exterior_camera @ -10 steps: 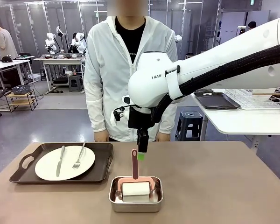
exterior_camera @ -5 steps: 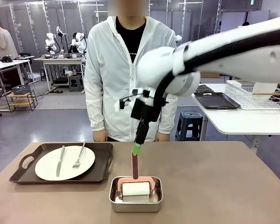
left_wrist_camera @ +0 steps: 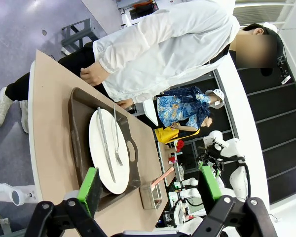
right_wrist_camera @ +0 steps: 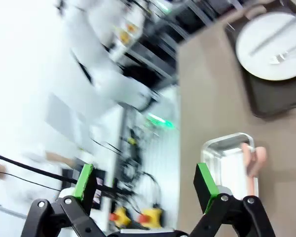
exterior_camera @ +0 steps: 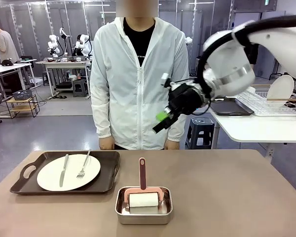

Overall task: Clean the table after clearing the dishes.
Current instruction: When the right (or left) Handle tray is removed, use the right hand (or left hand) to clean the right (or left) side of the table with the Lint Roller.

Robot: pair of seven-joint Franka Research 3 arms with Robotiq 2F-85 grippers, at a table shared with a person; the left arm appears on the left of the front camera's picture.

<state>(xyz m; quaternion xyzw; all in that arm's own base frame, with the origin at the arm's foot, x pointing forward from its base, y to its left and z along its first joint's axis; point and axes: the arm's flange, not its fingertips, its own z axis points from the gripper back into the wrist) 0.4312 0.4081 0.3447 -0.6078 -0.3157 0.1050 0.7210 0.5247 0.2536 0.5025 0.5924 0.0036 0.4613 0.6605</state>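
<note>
The plate (exterior_camera: 49,177), with loose knife (exterior_camera: 63,170) and fork (exterior_camera: 83,165), sits on the dark tray (exterior_camera: 108,173) at the worktop's (exterior_camera: 227,197) left end. It is rigid and probably breakable, and the cutlery may slide, so carry the tray level by its handle (exterior_camera: 19,178). The right hand (exterior_camera: 160,122) hangs high, fingers apart and seemingly empty, though its wrist view is blurred. The left hand (left_wrist_camera: 150,185) is spread too.

Steel pan (right_wrist_camera: 222,143) motion-blurred, pink handle (right_wrist_camera: 254,157), perhaps a roller's, smeared, plate (right_wrist_camera: 269,49) edge-cropped
</note>
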